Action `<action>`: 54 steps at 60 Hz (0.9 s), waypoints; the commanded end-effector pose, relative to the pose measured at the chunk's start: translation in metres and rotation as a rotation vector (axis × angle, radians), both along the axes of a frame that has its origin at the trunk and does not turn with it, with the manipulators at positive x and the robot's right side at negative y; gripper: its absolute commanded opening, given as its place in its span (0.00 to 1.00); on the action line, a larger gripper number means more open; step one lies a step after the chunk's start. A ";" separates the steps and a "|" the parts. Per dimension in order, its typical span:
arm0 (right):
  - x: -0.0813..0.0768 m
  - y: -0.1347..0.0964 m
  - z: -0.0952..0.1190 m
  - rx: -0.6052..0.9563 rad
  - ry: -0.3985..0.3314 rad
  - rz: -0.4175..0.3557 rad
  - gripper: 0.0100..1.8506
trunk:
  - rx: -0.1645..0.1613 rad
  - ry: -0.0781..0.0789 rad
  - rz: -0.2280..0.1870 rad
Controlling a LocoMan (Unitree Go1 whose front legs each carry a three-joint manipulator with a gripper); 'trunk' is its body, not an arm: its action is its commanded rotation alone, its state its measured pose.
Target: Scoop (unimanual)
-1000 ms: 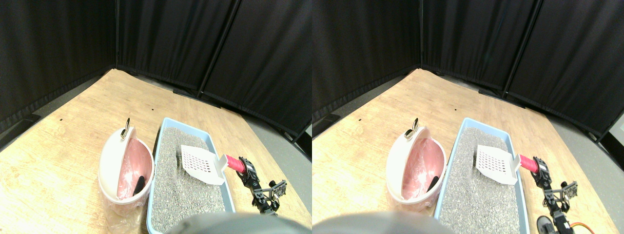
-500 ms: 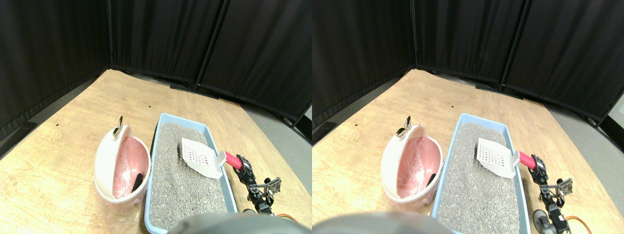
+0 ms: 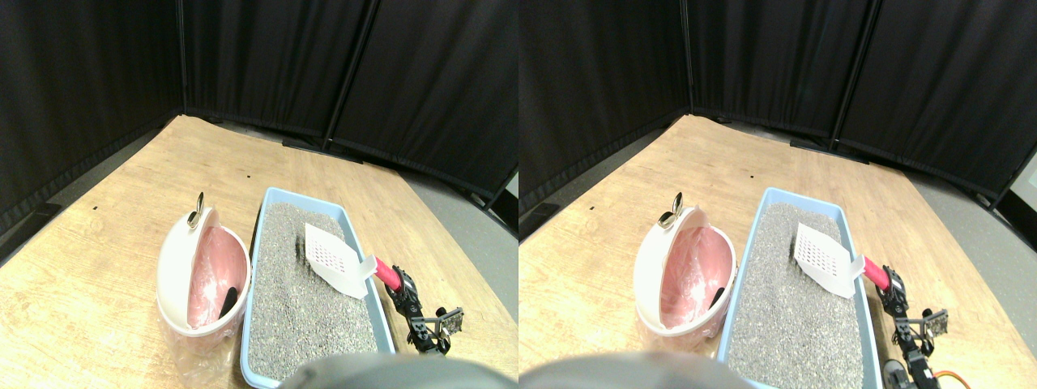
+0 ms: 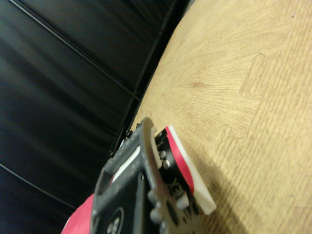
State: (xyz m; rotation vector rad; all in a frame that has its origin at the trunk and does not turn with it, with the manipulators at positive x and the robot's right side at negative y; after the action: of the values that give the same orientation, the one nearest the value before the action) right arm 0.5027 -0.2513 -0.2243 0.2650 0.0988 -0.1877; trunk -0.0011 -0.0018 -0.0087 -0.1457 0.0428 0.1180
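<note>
Wood-pattern floor (image 3: 121, 235) bears a blue litter tray (image 3: 258, 275) and white bin (image 3: 174, 267).

The right manipulator (image 3: 417, 312) is a chain of black open-frame links with small silver screws, ending in a dark jaw frame (image 4: 146, 204)

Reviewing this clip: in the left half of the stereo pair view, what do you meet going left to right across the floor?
White bin with pink liner → blue litter tray filled with grey litter → white slotted scoop over the litter → its red handle → right gripper at the handle.
</note>
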 end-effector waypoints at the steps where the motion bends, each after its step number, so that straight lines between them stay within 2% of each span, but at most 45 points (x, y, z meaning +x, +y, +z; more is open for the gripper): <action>1: -0.003 -0.003 -0.001 -0.024 0.063 -0.020 0.03 | -0.004 -0.001 -0.001; 3: -0.003 -0.003 0.000 -0.027 0.075 -0.025 0.05 | -0.004 -0.002 -0.001; 4: -0.004 -0.004 0.001 -0.033 0.090 -0.029 0.18 | -0.004 -0.002 -0.001; 6: -0.004 -0.004 0.003 -0.037 0.121 -0.041 0.31 | -0.005 -0.003 -0.002; 9: -0.005 -0.004 0.006 -0.035 0.141 -0.051 0.44 | -0.005 -0.006 -0.003; 18: -0.007 -0.004 0.012 -0.020 0.157 -0.040 0.57 | -0.009 -0.008 -0.005; 24: -0.008 -0.005 0.017 -0.010 0.186 -0.040 0.71 | -0.012 -0.011 -0.005; 27: -0.010 -0.004 0.022 0.005 0.235 -0.058 0.82 | -0.014 -0.013 -0.005; 29: -0.011 -0.004 0.024 0.011 0.240 -0.050 0.86 | -0.014 -0.014 -0.005; 34: -0.013 -0.005 0.027 0.020 0.238 -0.042 0.89 | -0.014 -0.014 -0.005; 42: -0.018 -0.007 0.040 0.048 0.229 -0.022 0.86 | -0.012 -0.020 -0.005; 45: -0.022 -0.007 0.051 0.018 0.192 0.019 0.85 | -0.010 -0.025 -0.007; 54: -0.031 -0.006 0.072 0.030 0.130 0.035 0.79 | -0.007 -0.031 -0.014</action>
State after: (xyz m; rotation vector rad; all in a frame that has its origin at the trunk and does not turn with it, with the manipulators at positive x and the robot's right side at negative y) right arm 0.4726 -0.2606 -0.1621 0.2853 0.2839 -0.1873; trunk 0.0014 -0.0028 -0.0065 -0.1476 0.0345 0.1065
